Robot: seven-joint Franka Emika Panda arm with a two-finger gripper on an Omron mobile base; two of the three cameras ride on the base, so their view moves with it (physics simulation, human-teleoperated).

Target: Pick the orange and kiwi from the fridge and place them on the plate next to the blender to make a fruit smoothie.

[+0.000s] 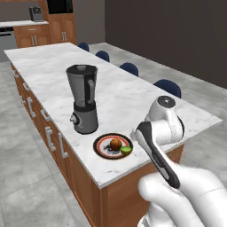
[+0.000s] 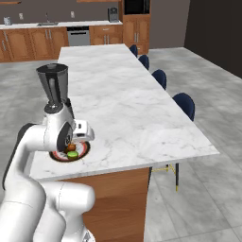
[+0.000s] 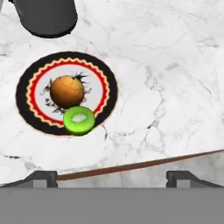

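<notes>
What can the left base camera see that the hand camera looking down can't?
Left base view alone: the whole blender with jug and lid, blue chairs beyond the island, the robot's arm. Hand view alone: the gripper, fingertips far apart, and the kiwi's pale centre. Both: the plate beside the blender, holding the orange and kiwi.

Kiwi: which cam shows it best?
Hand view. The kiwi sits unobstructed on the plate, touching the orange, its pale centre visible. Left base view shows it small at the plate's near edge. In the right base view the arm is just clear of it.
</notes>
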